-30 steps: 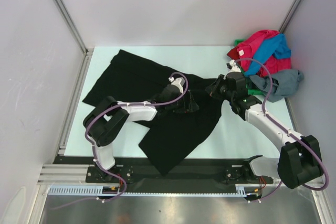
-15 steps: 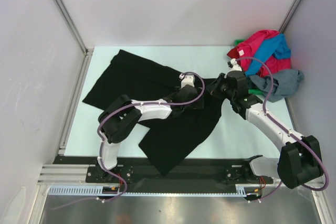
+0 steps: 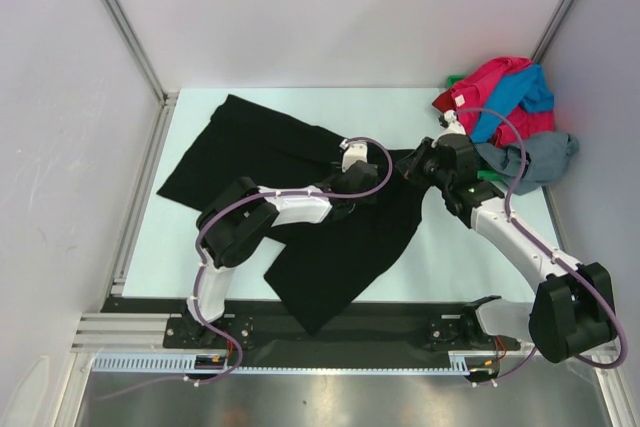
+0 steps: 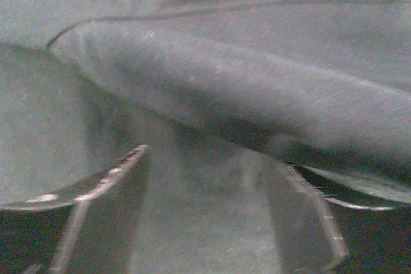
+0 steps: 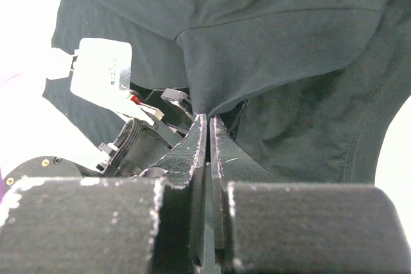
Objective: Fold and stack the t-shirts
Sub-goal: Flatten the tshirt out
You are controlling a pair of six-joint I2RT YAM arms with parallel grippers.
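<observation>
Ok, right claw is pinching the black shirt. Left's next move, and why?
Probably close the left claw: it stands open with a ridge of the black shirt at its tips, while the right claw is shut on the same cloth.

4 t-shirts: 1 black tee [image 3: 250,142] at left gripper [image 4: 212,213] & right gripper [image 5: 207,120]. 1 red-pink tee [image 3: 490,82], 1 blue tee [image 3: 530,89], 1 grey tee [image 3: 545,154] just beyond right gripper.

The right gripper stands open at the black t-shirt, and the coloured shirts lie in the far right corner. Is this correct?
No: the right gripper is shut, pinching the black t-shirt; the right wrist view shows it. The coloured shirts do lie there.
</observation>
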